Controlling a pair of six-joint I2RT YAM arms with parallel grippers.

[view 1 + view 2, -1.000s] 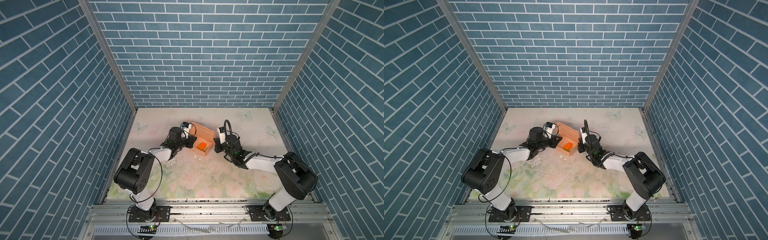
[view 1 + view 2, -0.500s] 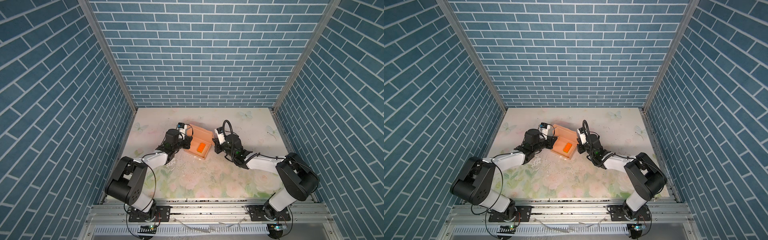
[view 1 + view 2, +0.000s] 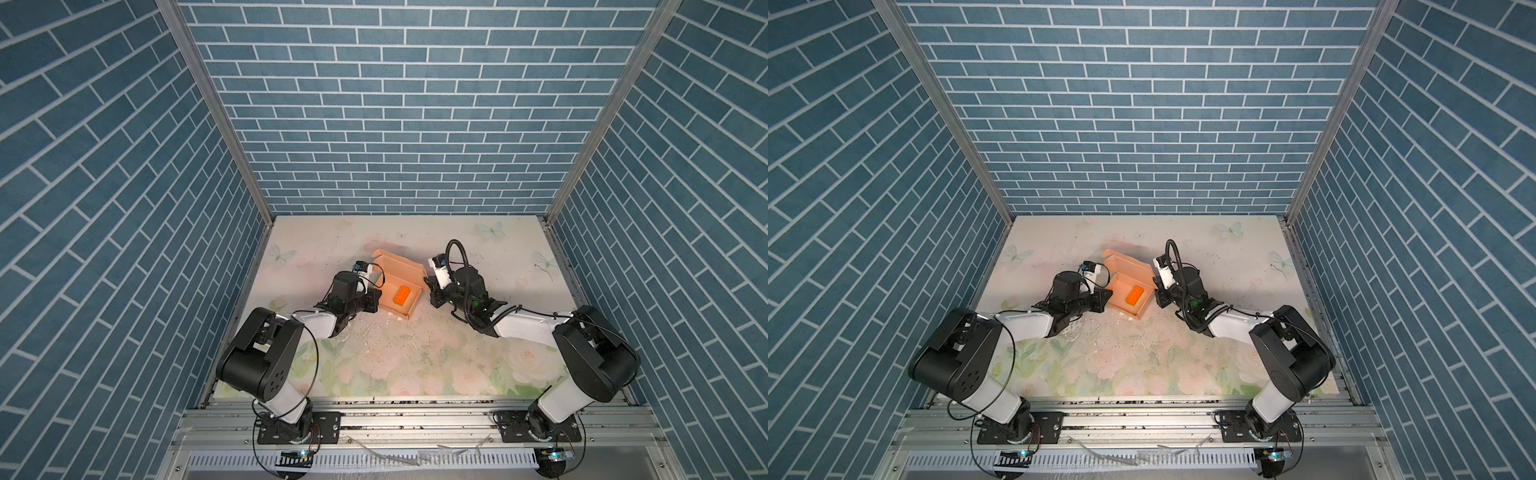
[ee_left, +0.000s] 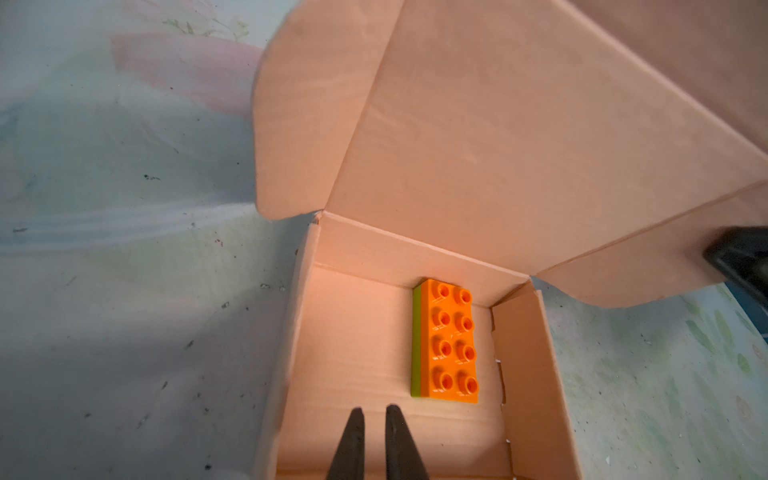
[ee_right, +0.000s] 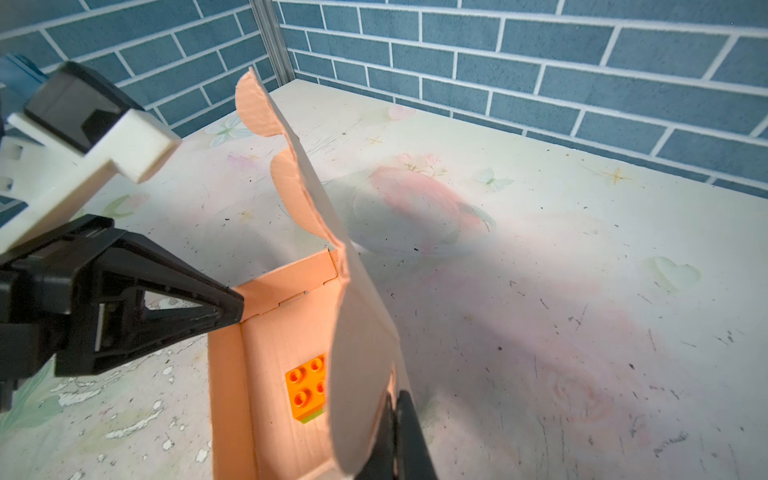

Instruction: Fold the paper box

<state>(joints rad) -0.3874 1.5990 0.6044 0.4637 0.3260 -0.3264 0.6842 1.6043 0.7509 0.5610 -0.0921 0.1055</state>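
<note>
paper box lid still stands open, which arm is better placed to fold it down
Probably right. The right hand is shut against the raised lid of the paper box, so it could tip it over the orange brick. The left hand, nearly shut and empty, points into the tray.

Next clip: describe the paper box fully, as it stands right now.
The paper box is thin peach-tan cardboard, its shallow tray formed with four low walls and resting on the floral table. The lid panel stands raised from the far wall, with rounded flaps at its ends. An orange studded brick over a green layer lies flat inside. The left tool, nearly shut, points in over one end wall; contact is unclear. The right tool sits shut against the lid's flap.
</note>
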